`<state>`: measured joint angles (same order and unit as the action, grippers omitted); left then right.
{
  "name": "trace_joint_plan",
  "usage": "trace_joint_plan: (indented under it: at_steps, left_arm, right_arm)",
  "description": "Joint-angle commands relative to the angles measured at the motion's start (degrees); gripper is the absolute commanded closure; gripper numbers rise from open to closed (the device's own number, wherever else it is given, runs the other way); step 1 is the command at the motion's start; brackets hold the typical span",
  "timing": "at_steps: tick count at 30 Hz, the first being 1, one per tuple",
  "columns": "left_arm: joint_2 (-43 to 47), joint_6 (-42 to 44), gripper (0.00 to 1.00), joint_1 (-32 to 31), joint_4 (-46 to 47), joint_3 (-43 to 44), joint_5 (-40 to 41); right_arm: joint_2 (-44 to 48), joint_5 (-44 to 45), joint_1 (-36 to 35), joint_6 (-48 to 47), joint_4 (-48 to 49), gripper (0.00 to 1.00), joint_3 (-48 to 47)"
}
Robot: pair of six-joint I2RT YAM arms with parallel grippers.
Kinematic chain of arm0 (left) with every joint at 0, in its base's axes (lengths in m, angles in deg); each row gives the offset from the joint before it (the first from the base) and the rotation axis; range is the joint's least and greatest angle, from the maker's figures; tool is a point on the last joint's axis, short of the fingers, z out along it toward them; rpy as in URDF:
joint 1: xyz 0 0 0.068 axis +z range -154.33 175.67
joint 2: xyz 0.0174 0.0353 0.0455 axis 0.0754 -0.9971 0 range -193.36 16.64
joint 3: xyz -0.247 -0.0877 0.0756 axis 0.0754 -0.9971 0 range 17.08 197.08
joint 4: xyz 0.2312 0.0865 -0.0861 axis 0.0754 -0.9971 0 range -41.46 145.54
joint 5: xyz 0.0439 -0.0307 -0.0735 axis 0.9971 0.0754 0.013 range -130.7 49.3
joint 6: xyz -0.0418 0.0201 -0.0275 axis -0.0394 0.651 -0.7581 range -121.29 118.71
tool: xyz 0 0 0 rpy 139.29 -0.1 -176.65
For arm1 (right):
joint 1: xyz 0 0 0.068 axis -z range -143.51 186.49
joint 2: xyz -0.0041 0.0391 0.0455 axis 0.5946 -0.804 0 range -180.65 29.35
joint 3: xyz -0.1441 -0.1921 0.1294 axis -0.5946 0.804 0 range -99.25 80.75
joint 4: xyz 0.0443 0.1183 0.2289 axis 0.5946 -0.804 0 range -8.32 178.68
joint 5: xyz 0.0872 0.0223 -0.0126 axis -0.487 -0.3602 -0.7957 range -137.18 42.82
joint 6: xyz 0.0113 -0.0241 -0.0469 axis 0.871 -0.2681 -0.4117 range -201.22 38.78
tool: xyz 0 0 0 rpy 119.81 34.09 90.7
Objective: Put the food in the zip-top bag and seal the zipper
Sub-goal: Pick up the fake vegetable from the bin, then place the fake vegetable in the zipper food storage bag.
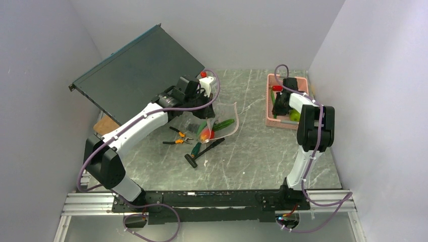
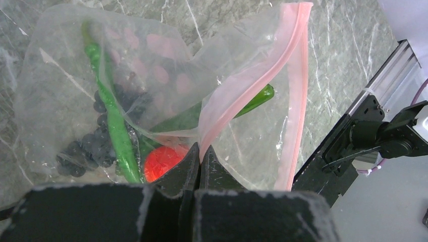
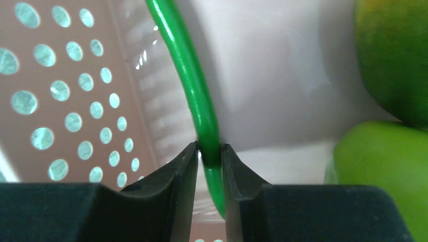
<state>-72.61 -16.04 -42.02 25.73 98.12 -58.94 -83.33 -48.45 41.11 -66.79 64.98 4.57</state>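
Left gripper (image 2: 200,154) clamped on zipper (image 2: 250,75) of zip-top bag (image 2: 55,75), mid-table. Right gripper (image 3: 208,151) pinches thin green stalk (image 3: 191,75) inside pink basket (image 3: 55,85), far right.

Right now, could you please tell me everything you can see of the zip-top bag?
The zip-top bag is clear, crinkly plastic and sits on the marble table. Its mouth is open: the two halves of the pale pink zipper stand apart. The left end effector, shut, pinches one zipper half at the near edge. Through the plastic show a dark grape bunch, a long green piece and a red piece.
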Motion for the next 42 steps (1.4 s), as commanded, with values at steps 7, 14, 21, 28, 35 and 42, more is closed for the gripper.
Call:
trace_joint_plan:
  at_steps: [7, 14, 21, 28, 35, 42]
  left_arm:
    - [-0.88, -0.42, 1.0, 0.07, 1.42, 2.22, -0.75]
    - [-0.79, -0.64, 1.0, 0.05, 1.61, 2.2, -1.28]
    - [-0.79, -0.75, 1.0, 0.07, 1.69, 2.11, -1.24]
    - [-0.87, -0.97, 1.0, 0.09, 1.85, 2.07, -1.33]
    - [-0.7, -1.62, 1.0, 0.01, 2.31, 1.77, -2.69]
    - [0.9, -1.52, 1.0, 0.0, 2.35, 1.77, -2.9]
  right_arm:
    - [3.42, 1.72, -0.05, 0.58, 2.35, 0.94, 0.25]
    - [12.86, 2.28, -0.03, 1.81, 4.2, 1.0, 2.73]
    - [25.0, -5.33, -0.17, 7.37, -0.12, 1.0, 5.98]
    - [44.4, -27.05, -3.74, 11.34, 8.62, 1.0, 20.51]
    - [63.53, -27.56, -18.7, 8.42, 25.68, 1.0, 31.39]
    - [65.81, -30.18, -27.27, 6.73, 43.55, 1.0, 37.25]
